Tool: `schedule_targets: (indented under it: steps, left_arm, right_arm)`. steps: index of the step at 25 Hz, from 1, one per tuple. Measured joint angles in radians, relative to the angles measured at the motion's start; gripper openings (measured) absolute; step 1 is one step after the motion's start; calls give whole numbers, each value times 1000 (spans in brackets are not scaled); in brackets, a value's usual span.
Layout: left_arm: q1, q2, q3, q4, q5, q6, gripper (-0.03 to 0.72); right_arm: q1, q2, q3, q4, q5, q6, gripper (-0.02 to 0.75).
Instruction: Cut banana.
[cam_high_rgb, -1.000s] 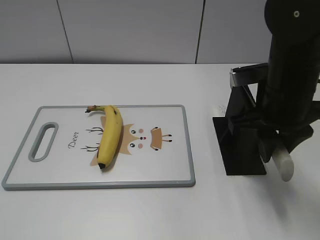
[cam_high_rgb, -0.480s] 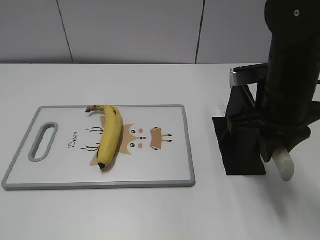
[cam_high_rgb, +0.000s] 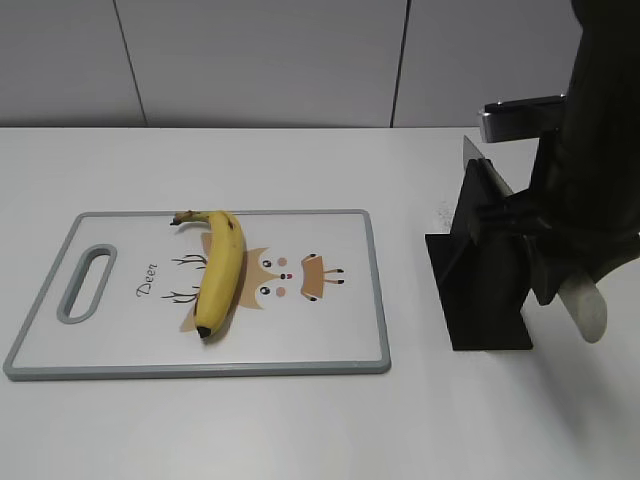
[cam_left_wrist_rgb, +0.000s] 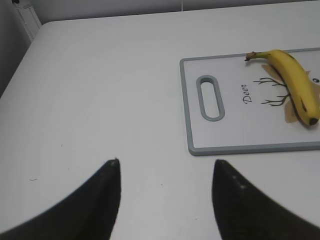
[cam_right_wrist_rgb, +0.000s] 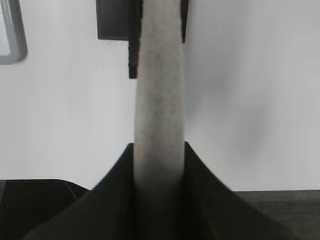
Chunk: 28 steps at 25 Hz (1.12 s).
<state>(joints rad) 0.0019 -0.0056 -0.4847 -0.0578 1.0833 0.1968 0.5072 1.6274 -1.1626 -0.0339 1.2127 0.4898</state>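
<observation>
- We see the banana (cam_high_rgb: 218, 270) lying crosswise on the cutting board (cam_high_rgb: 120, 355), across its deer print, on the white bench (cam_high_rgb: 300, 430); neither has shifted over the last second.
- The right pincer (cam_right_wrist_rgb: 159, 165) is clamped on the pale knife handle (cam_right_wrist_rgb: 159, 100), with both fingers pressed against its sides.
- What has changed: in the exterior view the right arm has risen and drawn back to the right, and the knife handle (cam_high_rgb: 585, 308) sits higher than a moment ago. The blade's upper edge (cam_high_rgb: 478, 152) now shows above the black knife stand (cam_high_rgb: 485, 290).
- We judge that the knife is being drawn from the stand; whether the blade is fully clear we cannot tell.
- The left pincer (cam_left_wrist_rgb: 165, 200) hangs wide open and empty above bare bench, well apart from the board's handle slot (cam_left_wrist_rgb: 210, 97).
- No cut has been made yet; carrying the knife to the banana remains.
</observation>
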Motion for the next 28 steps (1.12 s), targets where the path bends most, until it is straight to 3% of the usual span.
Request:
schedule_targets:
  steps: [22,28]
  left_arm:
    - [0,0,0,0,0,0,544]
    - [0,0,0,0,0,0,544]
  right_arm:
    - [0,-181,0,-11,5,10,174]
    - [0,-207,-16,-18,8,-91,174]
